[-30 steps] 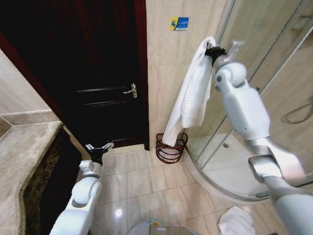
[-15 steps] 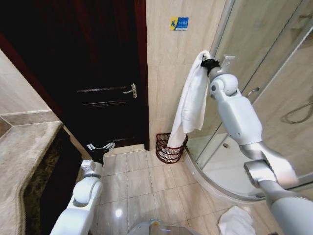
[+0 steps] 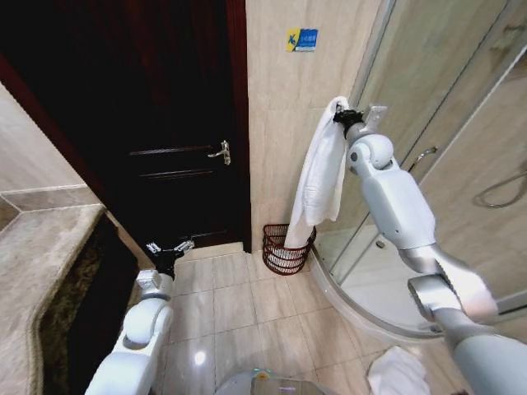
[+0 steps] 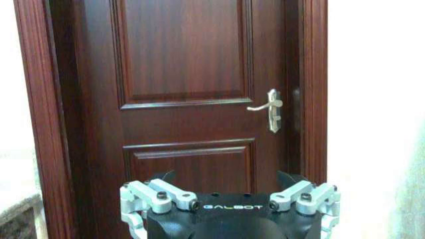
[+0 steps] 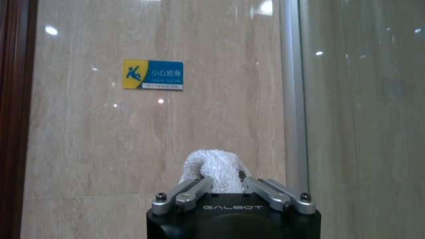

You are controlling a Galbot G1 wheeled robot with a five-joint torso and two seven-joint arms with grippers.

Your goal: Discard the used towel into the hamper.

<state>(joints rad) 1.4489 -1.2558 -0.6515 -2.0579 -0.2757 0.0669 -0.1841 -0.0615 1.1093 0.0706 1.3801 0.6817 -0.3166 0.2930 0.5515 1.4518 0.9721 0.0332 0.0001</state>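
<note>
- Since a second ago my right arm has swung the towel [image 3: 319, 177] lower and nearer the wall; it now hangs with its tail inside the hamper [image 3: 287, 248].
- Door [image 3: 156, 123] and shower glass [image 3: 436, 107] flank the drop.
- Towel looks soft, light and limp; right gripper [image 3: 344, 116] pinches its top fold.
- Left gripper [image 3: 167, 248] idles low, spread, empty.

A: The towel [image 3: 319, 173] is plain white, the hamper [image 3: 287, 248] dark red-brown wire.

B: And the door [image 3: 156, 123] on the left?

A: Deep reddish-brown wood, silver handle [image 3: 221, 151]. The far wall [image 3: 280, 123] is beige, veined tile with a blue-and-yellow sign [image 3: 302, 39].
</note>
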